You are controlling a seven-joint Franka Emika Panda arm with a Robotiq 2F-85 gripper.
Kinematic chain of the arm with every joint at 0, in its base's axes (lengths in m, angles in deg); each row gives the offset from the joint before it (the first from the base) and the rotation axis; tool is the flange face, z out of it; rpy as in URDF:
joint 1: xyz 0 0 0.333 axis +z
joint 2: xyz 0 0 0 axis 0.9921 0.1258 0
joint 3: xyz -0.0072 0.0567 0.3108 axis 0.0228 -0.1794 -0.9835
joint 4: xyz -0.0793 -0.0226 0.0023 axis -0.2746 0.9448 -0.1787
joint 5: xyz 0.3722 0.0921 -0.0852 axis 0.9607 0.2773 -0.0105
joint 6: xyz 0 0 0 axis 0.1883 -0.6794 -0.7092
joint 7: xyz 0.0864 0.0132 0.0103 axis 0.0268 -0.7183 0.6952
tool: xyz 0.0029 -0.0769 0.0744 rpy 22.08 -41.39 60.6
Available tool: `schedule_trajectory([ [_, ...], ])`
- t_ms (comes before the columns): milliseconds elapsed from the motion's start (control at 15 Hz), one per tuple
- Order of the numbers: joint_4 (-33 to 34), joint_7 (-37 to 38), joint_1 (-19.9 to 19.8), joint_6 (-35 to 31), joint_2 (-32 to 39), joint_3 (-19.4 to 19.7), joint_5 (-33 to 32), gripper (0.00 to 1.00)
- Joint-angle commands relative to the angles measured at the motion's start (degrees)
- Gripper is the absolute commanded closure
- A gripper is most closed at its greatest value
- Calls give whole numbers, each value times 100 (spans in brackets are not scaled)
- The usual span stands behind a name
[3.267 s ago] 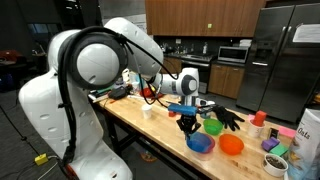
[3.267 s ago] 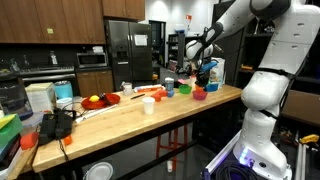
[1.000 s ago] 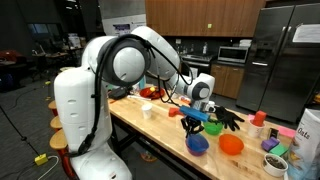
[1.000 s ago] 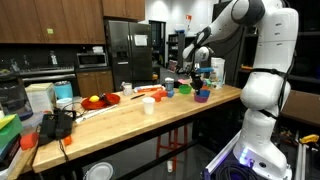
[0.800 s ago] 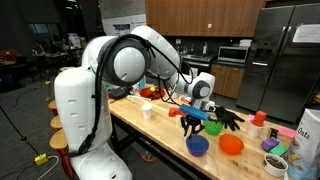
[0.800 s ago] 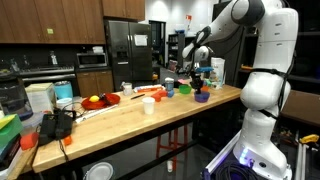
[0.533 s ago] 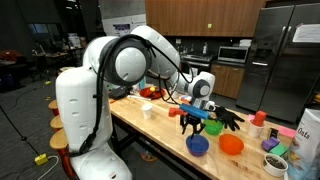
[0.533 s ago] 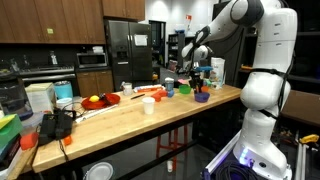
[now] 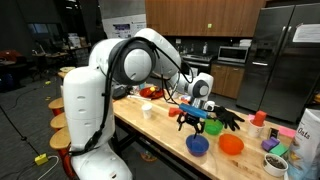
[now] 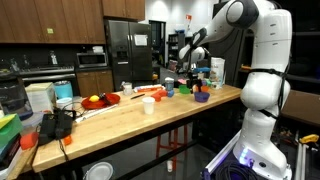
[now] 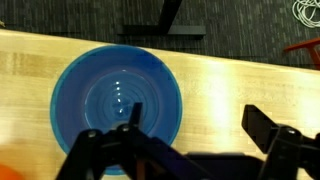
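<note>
Above the counter (image 9: 165,130), the claw (image 9: 193,120) hangs with its jaws spread wide and nothing between its fingers (image 11: 105,152). In the wrist view the blue bowl (image 11: 118,105) stands upright in a pink bowl, below the claw and offset to the left, clear of both fingers. In an exterior view an orange bowl (image 9: 232,145) sits just right of the blue bowl. A green bowl (image 9: 212,127) lies behind them, and a black glove (image 9: 228,118) lies at the far edge.

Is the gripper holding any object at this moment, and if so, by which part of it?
Nothing is held. In the wrist view the gripper is open, only the wooden table and the right part of the blue bowl showing between its fingers.
</note>
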Motion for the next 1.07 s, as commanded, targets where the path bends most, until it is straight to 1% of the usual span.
schedule_trajectory([
  [0, 321, -44, -22, 245, 311, -63, 159, 0],
  [200, 459, -41, -33, 337, 476, -107, 198, 0],
  [267, 496, -48, -43, 363, 518, -110, 205, 25],
  [333, 529, -46, -47, 397, 547, -116, 210, 26],
  [400, 576, -46, -50, 432, 583, -122, 217, 31],
  [533, 670, -60, -60, 493, 662, -130, 220, 46],
  [600, 720, -65, -64, 522, 701, -135, 229, 55],
  [733, 814, -91, -71, 564, 768, -147, 248, 69],
  [800, 868, -111, -81, 575, 813, -150, 262, 79],
  [933, 971, -148, -101, 599, 894, -161, 321, 94],
  [1000, 1178, -191, -121, 686, 1035, -176, 392, 100],
])
